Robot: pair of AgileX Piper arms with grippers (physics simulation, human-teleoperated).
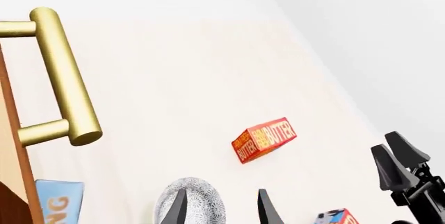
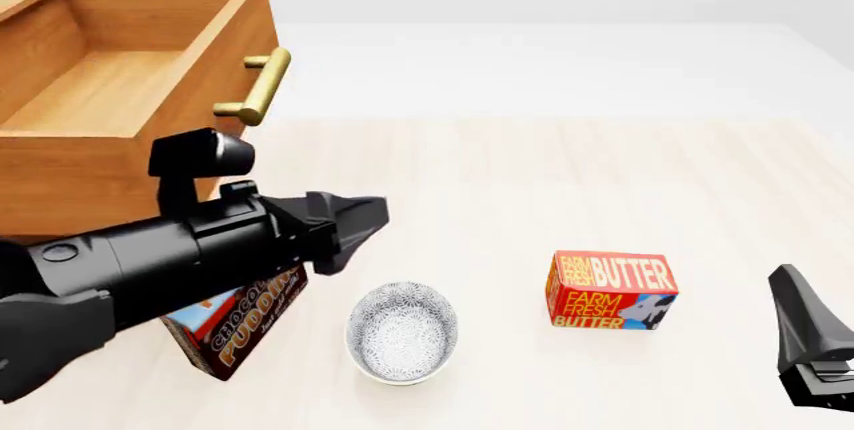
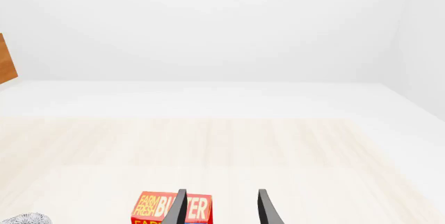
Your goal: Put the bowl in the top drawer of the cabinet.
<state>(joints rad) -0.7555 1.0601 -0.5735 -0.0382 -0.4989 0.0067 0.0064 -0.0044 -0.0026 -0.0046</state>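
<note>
- Cabinet (image 2: pixel 80 185): orange-brown wood, at the far left of the table (image 2: pixel 561 180). Only its upper part shows in the front view.
- Top drawer (image 2: pixel 127 80): pulled out, its inside bare wood. The brass handle (image 2: pixel 260 87) on its front faces the middle of the table.
- Bowl (image 2: pixel 402 332): small, white with a fine grey pattern, upright on the table near the front edge, outside the drawer. It stands between the chocolate pudding box (image 2: pixel 247 325) and the butter box (image 2: pixel 611 291), touching neither.
- Left claw (image 2: pixel 367 218): it hangs above the table, just behind and to the left of the bowl, pointing toward the table's middle. In the left wrist view its two fingertips (image 1: pixel 175 209) stand apart, with nothing between them; the bowl (image 1: pixel 189 202) lies beyond one tip.
- Right claw (image 2: pixel 805 335): low at the right edge of the front view, well apart from the bowl. In the right wrist view its fingertips (image 3: pixel 266 207) are spread and hold nothing, with the butter box (image 3: pixel 172 207) ahead of them.
- Blue-and-red box (image 1: pixel 336 218): seen only at the edge of the left wrist view; its print is unreadable.
</note>
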